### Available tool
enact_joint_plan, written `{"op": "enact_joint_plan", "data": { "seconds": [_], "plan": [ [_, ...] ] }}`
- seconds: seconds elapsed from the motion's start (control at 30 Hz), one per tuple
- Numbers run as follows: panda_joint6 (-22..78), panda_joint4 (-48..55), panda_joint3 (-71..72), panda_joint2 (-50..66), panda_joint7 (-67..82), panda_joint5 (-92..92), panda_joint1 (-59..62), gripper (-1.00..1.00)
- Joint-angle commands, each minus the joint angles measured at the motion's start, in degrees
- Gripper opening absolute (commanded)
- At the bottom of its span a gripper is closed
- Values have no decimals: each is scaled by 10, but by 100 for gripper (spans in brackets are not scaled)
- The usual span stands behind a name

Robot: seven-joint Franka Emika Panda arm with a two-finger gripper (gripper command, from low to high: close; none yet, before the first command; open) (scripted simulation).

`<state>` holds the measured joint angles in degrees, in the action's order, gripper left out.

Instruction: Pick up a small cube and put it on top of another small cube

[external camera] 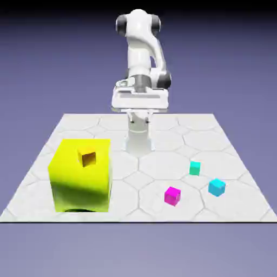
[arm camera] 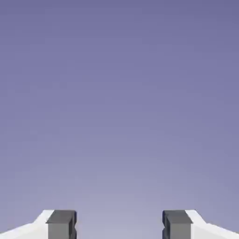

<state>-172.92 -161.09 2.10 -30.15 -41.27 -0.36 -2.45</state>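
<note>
**Table stock: four cubes, one block, one arm**

Exterior view.
- Arm point(external camera: 142, 59): white, upright near the table's middle. Its hand faces the camera, so the fingers are foreshortened and hard to make out here.
- Gripper point(external camera: 139, 115): held high above the table point(external camera: 162, 162), over its middle; nothing seen in it.
- Teal cube point(external camera: 195, 168): tiny, on the table toward the view's right, well apart from the gripper, nearer the camera and lower.
- Cyan cube point(external camera: 217, 186): bluer, near the teal cube, nearer the camera and further right.
- Magenta cube point(external camera: 172, 195): near both, left of the cyan cube.
- Yellow block point(external camera: 81, 175): large, at the view's left, well apart from the three small cubes; its lower front is in shadow.
- Orange cube point(external camera: 88, 158): small, seen at the block's top; whether it sits on the surface or in a recess cannot be told.

Hand view.
- Gripper point(arm camera: 119, 225): two grey fingertips point(arm camera: 61, 224) at the bottom edge, cut off below, set wide apart with only backdrop between them.
- No table or cube appears; plain blue-violet fills the frame.
</note>
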Motion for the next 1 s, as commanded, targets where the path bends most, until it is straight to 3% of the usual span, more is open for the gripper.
{"op": "enact_joint_plan", "data": {
  "seconds": [0.0,0.47,0.83,0.87,0.97],
  "plan": [
    [9,-1,17,21,10,-3,-15,0],
    [133,-11,259,308,146,-44,-217,0],
    [14,23,55,469,-19,-267,-364,0],
    [14,23,55,469,-19,-267,-364,-100],
    [38,16,96,436,15,-221,-334,-100]
  ]
}}
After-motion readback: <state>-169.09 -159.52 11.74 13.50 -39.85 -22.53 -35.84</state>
